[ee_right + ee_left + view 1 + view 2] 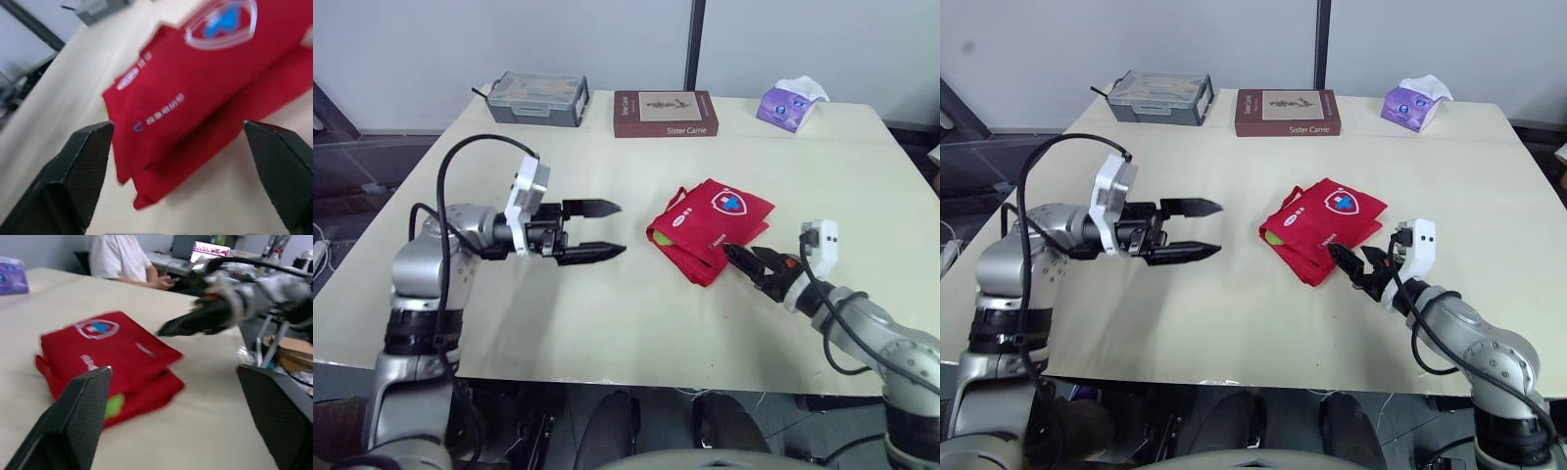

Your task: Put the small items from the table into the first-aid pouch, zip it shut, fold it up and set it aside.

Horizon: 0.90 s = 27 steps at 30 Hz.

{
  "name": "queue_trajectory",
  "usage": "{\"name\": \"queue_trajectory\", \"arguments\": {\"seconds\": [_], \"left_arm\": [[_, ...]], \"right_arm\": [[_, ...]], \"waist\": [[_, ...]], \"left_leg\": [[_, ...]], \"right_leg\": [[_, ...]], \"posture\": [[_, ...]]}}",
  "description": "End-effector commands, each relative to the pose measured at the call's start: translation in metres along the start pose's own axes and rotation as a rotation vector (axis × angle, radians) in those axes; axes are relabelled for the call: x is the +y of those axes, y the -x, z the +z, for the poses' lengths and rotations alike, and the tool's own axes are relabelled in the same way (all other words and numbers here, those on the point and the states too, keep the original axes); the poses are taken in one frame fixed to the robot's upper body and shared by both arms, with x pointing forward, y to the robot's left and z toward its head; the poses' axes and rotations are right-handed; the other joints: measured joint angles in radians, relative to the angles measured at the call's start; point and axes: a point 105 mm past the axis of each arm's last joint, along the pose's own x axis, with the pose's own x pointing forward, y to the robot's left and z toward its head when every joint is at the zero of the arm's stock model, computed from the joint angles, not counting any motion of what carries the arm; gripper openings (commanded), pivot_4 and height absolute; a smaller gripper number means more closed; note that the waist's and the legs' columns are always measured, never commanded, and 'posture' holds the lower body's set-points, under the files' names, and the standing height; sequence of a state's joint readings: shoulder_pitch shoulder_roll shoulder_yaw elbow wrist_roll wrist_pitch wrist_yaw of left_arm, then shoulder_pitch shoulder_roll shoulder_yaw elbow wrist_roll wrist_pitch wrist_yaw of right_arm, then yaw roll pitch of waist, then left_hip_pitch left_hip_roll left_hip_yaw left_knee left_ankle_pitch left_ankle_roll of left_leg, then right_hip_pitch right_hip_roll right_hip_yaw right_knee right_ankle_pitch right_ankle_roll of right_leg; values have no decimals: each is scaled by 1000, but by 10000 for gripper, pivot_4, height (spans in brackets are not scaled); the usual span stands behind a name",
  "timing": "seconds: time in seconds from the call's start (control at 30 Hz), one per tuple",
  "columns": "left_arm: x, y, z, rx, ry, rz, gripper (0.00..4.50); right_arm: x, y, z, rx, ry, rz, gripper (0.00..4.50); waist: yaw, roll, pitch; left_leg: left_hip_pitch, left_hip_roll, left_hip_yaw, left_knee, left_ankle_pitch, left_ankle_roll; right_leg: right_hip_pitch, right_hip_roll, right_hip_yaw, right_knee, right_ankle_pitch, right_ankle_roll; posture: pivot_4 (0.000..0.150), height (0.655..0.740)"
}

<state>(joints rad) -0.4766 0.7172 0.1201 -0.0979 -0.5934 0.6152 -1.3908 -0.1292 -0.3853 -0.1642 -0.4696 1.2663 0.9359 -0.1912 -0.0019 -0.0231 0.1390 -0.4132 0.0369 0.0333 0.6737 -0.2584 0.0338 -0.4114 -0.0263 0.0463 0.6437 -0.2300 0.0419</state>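
Note:
The red first-aid pouch (710,227) lies folded on the cream table (607,323), right of centre, its blue cross badge facing up. A bit of green (115,406) peeks from between its layers. My left gripper (622,228) hovers open a short way to the pouch's left, fingers pointing at it with nothing between them. My right gripper (739,257) is low at the pouch's near right edge, fingers spread open and pointing at the fold (195,88), apart from it. The left wrist view also catches the right gripper (195,320) beyond the pouch.
Along the table's far edge stand a grey plastic box (536,98), a brown book (664,113) and a purple tissue pack (790,103). A person in a white shirt (122,257) sits beyond the table's right side.

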Motion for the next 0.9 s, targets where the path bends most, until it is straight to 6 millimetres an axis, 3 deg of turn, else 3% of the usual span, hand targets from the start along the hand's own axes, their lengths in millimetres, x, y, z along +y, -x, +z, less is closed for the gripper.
{"name": "queue_trajectory", "arguments": {"seconds": [0.03,0.2,0.27,0.47,0.5,0.53,0.57,0.6,0.77,0.9], "left_arm": [[-15,-2,8,-32,-32,16,43391],[-24,-4,5,-55,-27,76,43391],[-26,-6,7,-67,-33,90,45000],[-37,-14,4,-91,-34,96,45000],[-38,-18,5,-99,-36,91,45000],[-37,-22,6,-113,-37,82,45000],[-36,-27,9,-129,-41,68,45000],[-36,-32,11,-144,-42,55,45000],[-35,-53,15,-197,-41,13,45000],[-39,-70,18,-232,-31,-32,45000]], "right_arm": [[-4,-11,4,13,-140,-20,45000],[-4,-37,-2,88,-211,-26,45000],[-10,-42,-6,131,-178,-54,41028],[-16,-33,6,138,-100,-41,15681],[-18,-27,11,137,-73,-35,10605],[-21,-19,19,140,-27,-27,8921],[-30,-6,31,155,30,-38,2824],[-39,9,41,174,84,-54,1508],[-88,80,95,337,377,-207,598],[-124,114,117,521,630,-270,598]], "waist": [[-7,0,0],[-16,0,1],[-17,1,1],[-12,1,1],[-12,1,1],[-8,2,2],[-7,3,2],[-1,4,2],[16,7,4],[4,7,4]], "left_leg": [[0,0,0,0,0,0],[0,0,1,-1,0,0],[1,2,1,-1,0,0],[2,2,1,-1,0,0],[1,2,2,-1,0,0],[1,2,1,-1,0,0],[0,1,1,0,0,0],[0,1,1,0,0,0],[-2,-5,8,0,-1,3],[1,-6,10,-2,-1,3]], "right_leg": [[0,0,0,-1,0,0],[-1,1,1,-1,0,1],[0,4,2,0,0,0],[0,5,3,0,0,0],[0,5,4,0,0,0],[0,5,4,0,0,0],[0,5,4,0,0,0],[0,5,5,0,0,0],[0,4,11,-3,-2,4],[0,6,13,-3,-2,4]], "posture": [[1500,7400],[1500,7400],[1500,7400],[1500,7400],[1500,7400],[1500,7400],[1500,7400],[1500,7400],[1500,7400],[1500,7400]]}}
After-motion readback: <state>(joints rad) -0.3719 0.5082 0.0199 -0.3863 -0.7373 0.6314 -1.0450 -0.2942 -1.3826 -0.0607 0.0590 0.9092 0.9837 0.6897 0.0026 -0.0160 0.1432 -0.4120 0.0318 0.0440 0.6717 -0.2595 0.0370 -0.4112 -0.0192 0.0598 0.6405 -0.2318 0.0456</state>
